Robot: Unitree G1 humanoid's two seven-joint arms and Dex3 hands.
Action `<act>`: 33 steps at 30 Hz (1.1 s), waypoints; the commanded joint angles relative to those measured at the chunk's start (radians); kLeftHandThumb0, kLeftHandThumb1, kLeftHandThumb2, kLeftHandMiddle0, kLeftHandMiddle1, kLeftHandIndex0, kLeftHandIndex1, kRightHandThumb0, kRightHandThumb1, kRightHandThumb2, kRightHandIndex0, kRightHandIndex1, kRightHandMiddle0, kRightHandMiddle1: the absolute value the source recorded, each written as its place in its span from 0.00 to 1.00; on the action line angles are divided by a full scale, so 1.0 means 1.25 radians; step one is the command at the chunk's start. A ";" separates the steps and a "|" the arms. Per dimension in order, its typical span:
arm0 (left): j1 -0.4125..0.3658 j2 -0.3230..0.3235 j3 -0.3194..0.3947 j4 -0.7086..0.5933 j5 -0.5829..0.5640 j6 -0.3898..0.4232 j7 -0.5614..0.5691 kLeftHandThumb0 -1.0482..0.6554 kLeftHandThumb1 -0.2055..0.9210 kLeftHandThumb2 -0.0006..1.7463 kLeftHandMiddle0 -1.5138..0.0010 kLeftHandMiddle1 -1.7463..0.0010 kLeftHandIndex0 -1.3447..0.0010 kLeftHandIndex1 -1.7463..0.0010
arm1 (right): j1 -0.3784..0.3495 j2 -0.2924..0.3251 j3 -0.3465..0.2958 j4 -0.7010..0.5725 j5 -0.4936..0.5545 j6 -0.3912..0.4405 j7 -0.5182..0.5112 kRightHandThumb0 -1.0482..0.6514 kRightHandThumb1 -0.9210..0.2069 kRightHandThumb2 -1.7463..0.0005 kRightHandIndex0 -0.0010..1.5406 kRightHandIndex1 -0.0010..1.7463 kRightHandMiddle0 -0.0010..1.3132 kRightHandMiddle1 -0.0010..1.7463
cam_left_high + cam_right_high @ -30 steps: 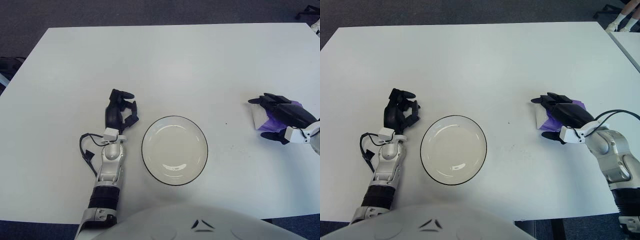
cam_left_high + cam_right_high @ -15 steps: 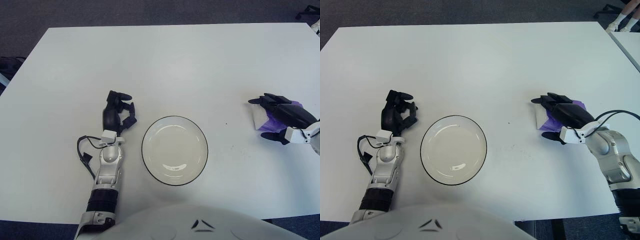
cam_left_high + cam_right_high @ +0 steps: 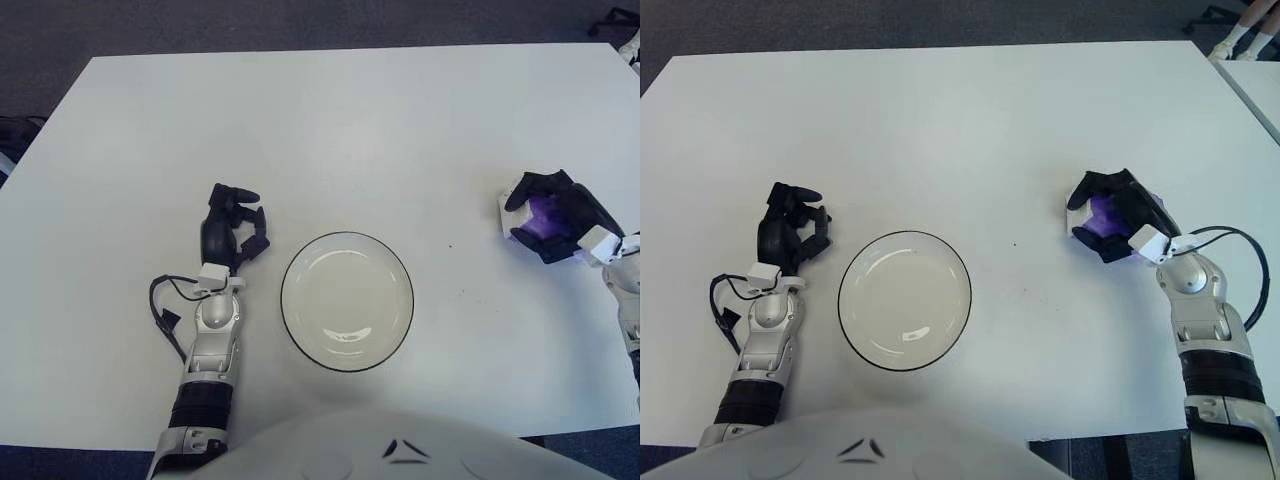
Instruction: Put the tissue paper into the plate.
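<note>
A purple and white tissue pack (image 3: 1100,216) sits at the right side of the white table. My right hand (image 3: 1114,211) is curled around it, fingers wrapped over its top and near side, so only part of the pack shows. The white plate with a dark rim (image 3: 904,299) lies near the table's front middle, with nothing in it. My left hand (image 3: 790,230) shows just left of the plate, fingers curled, holding nothing.
The white table (image 3: 940,130) stretches wide behind the plate. Its right edge runs close beyond my right arm. A black cable (image 3: 720,310) loops beside my left forearm. Dark carpet surrounds the table.
My right hand has tipped up and closed its fingers around the tissue pack, where before it lay flat over it. The left hand drifted slightly left.
</note>
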 commanded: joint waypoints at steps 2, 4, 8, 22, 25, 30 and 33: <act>0.103 0.001 0.005 0.088 0.011 0.020 0.000 0.38 0.74 0.53 0.63 0.01 0.72 0.00 | 0.008 0.008 -0.014 -0.076 0.026 0.023 0.008 0.56 0.73 0.05 0.98 1.00 0.96 1.00; 0.104 0.000 0.006 0.087 0.010 0.020 0.000 0.38 0.74 0.53 0.63 0.01 0.72 0.00 | 0.011 0.008 -0.019 -0.101 0.027 0.033 0.008 0.56 0.74 0.04 0.98 1.00 0.97 1.00; 0.105 0.000 0.006 0.087 0.009 0.016 -0.002 0.38 0.74 0.53 0.63 0.00 0.72 0.00 | 0.020 0.015 -0.034 -0.136 0.021 0.025 -0.010 0.55 0.74 0.04 0.98 1.00 0.97 1.00; 0.105 -0.001 0.004 0.094 0.008 -0.002 -0.004 0.38 0.71 0.56 0.62 0.00 0.70 0.00 | 0.051 0.031 -0.103 -0.369 0.055 0.130 -0.005 0.54 0.74 0.05 0.98 1.00 0.97 1.00; 0.103 -0.001 0.003 0.097 0.008 -0.005 -0.004 0.38 0.71 0.56 0.62 0.00 0.70 0.00 | 0.040 0.035 -0.101 -0.385 0.050 0.143 -0.007 0.54 0.74 0.05 0.98 1.00 0.97 1.00; 0.099 -0.001 0.002 0.101 0.007 -0.003 -0.004 0.38 0.70 0.57 0.62 0.00 0.70 0.00 | -0.015 0.043 -0.089 -0.403 0.045 0.138 -0.015 0.54 0.73 0.06 0.99 1.00 0.98 1.00; 0.096 -0.002 0.001 0.104 0.008 -0.003 -0.002 0.38 0.70 0.57 0.62 0.00 0.70 0.00 | -0.022 0.046 -0.092 -0.400 0.051 0.127 -0.010 0.53 0.72 0.06 0.99 1.00 0.98 1.00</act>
